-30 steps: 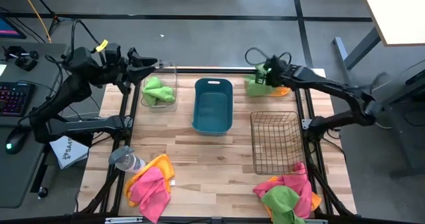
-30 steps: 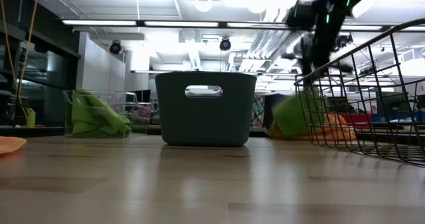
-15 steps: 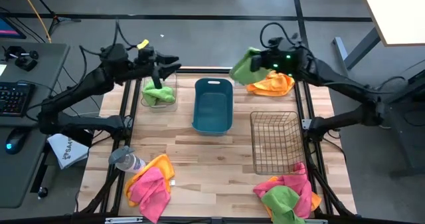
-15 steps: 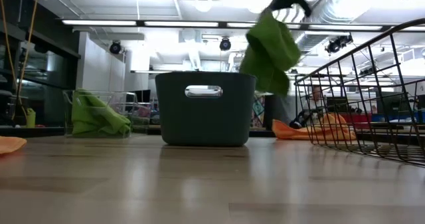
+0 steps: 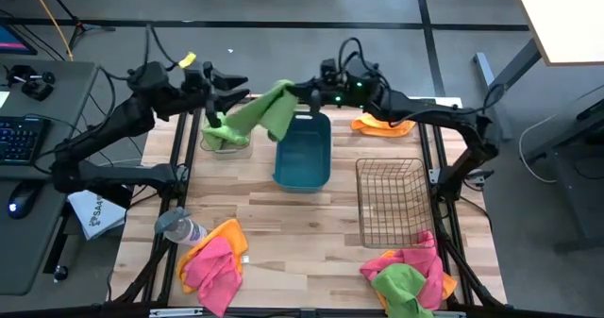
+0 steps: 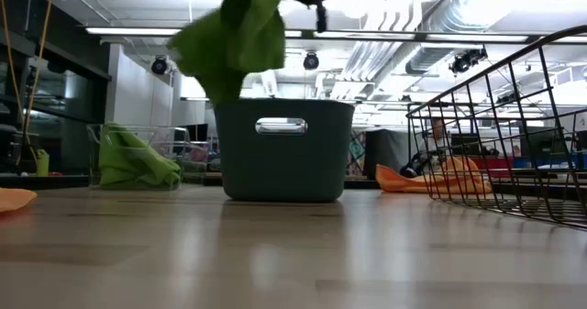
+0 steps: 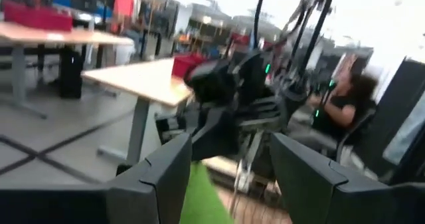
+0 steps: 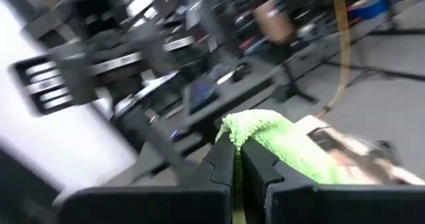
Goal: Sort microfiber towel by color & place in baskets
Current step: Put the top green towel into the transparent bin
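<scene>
My right gripper (image 5: 300, 95) is shut on a green towel (image 5: 261, 111) and holds it high over the gap between the clear bin (image 5: 227, 132) and the teal tub (image 5: 302, 154). In the low view the green towel (image 6: 230, 39) floats above the tub (image 6: 284, 149). Another green towel (image 6: 136, 161) lies in the clear bin. My left gripper (image 5: 232, 85) is open, above the bin's far end, facing the right gripper. The left wrist view shows its fingers wide apart (image 7: 229, 177) with green towel (image 7: 206, 199) between and beyond them. The wire basket (image 5: 391, 201) stands right of the tub. My right gripper pinches a bunched part of the green towel (image 8: 257, 129) between its two fingers (image 8: 222, 167). The fingers reach level from the table's right, pointing left. The towel is lifted clear of everything and hangs slack below and beyond the fingertips (image 6: 226, 61).
An orange towel (image 5: 382, 123) lies at the far right corner, beside the wire basket (image 6: 514, 135). Piles of pink, orange and green towels lie at the near left (image 5: 213, 258) and near right (image 5: 407, 272). A bottle (image 5: 178, 227) lies by the left pile.
My right gripper has picked the green towel up from beside the orange towel at the far right, raised it, and carried it toward the table's left, past the teal tub's far end. The towel now hangs clear near the clear bin. The orange towel stayed down.
</scene>
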{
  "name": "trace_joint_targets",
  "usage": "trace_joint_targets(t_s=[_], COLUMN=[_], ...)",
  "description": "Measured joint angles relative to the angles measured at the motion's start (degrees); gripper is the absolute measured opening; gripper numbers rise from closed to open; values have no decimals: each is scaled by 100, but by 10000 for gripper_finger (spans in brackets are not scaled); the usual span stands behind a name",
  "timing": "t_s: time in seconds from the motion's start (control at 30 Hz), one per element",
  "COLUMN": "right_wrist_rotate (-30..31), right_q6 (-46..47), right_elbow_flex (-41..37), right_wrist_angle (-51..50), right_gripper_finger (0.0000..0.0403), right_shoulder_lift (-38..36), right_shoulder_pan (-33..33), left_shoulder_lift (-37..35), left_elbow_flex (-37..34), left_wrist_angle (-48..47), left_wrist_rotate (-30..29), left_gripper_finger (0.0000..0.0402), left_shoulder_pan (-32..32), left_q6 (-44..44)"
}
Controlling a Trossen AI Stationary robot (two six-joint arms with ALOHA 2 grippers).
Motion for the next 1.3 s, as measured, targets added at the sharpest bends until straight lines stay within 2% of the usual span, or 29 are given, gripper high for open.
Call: trace_joint_targets(t_s=[0.13,0.37,0.5,0.6,0.83,1.17,1.23,1.3], right_wrist_rotate=[-395,-367,-373,-614,-1000,-1631,-1639,-1630], right_q6=[-421,-1356,-1774,-2075,-2257,-2323,-2339,-2213], right_elbow_flex=[512,1443,1767,1875,1879,1878,1877,1875], right_wrist_angle=[-465,-2093,-2439,-2451,-2459,-2371,-2331,-2282], right_gripper_finger=[0,0,0,0,0,0,0,0], right_shoulder_lift=[159,162,162,162,166,162,162,151], right_shoulder_pan=[125,212,310,414,587,658,674,674], left_shoulder_lift=[96,115,253,468,910,1309,1351,1359], left_elbow_flex=[0,0,0,0,0,0,0,0], left_wrist_angle=[-252,-674,-634,-635,39,516,538,444], left_wrist_rotate=[166,258,166,95,152,814,805,646], left_gripper_finger=[214,259,272,275,276,273,257,221], left_shoulder_pan=[-110,-178,-250,-388,-716,-871,-872,-876], left_q6=[240,623,774,957,1033,1003,986,985])
